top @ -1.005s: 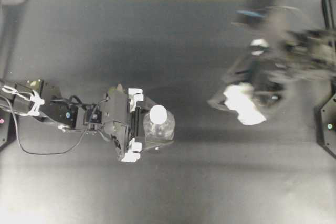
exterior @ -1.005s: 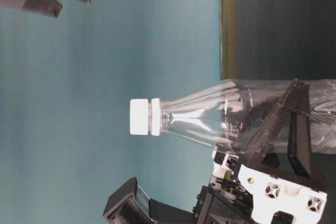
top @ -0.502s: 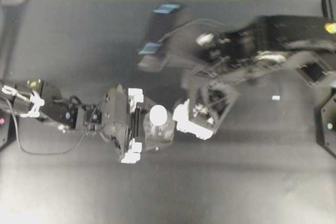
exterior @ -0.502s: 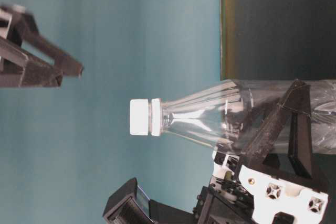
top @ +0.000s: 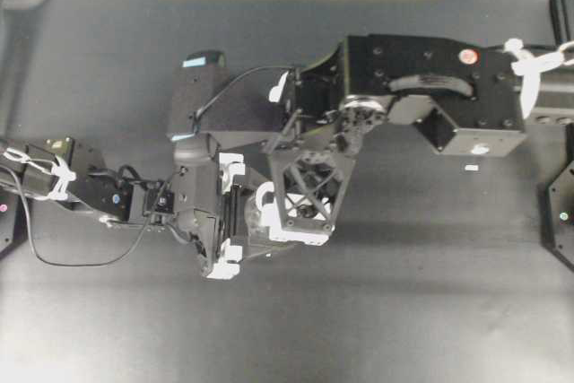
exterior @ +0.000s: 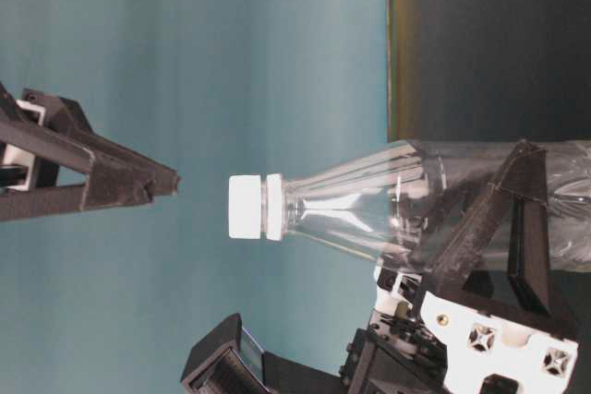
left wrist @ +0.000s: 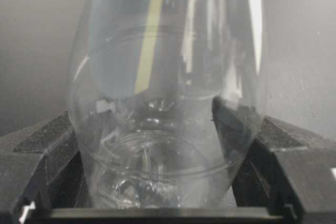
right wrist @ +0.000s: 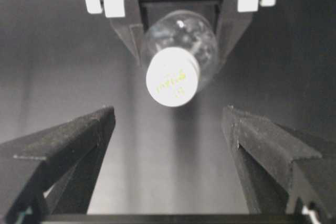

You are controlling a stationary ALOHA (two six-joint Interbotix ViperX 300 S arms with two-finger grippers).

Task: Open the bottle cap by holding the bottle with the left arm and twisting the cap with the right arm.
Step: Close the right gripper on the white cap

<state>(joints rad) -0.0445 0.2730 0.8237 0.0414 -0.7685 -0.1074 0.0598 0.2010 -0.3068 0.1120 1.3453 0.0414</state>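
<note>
A clear bottle (exterior: 443, 209) stands upright on the dark table (top: 404, 311), left of centre in the overhead view, gripped low on its body by the left gripper (top: 235, 214). In the left wrist view its 2 black fingers (left wrist: 47, 150) press against either side of the transparent wall, so this gripper is clenched on the bottle.

The bottle cap (right wrist: 172, 76), white and round, sits screwed on the neck. In the table-level view, which is turned on its side, it shows free, with a gap between it and the dark tips of the right gripper (exterior: 162, 184).

The right arm (top: 430, 87) reaches in from the right edge across the middle, its lattice-fingered right gripper (top: 300, 199) poised above the bottle. The right wrist view shows its 2 fingers (right wrist: 68, 145) spread wide on either side of the cap, touching nothing, jaws released.

A tiny white scrap (top: 471, 168) lies on the table to the right, well apart from the bottle.
</note>
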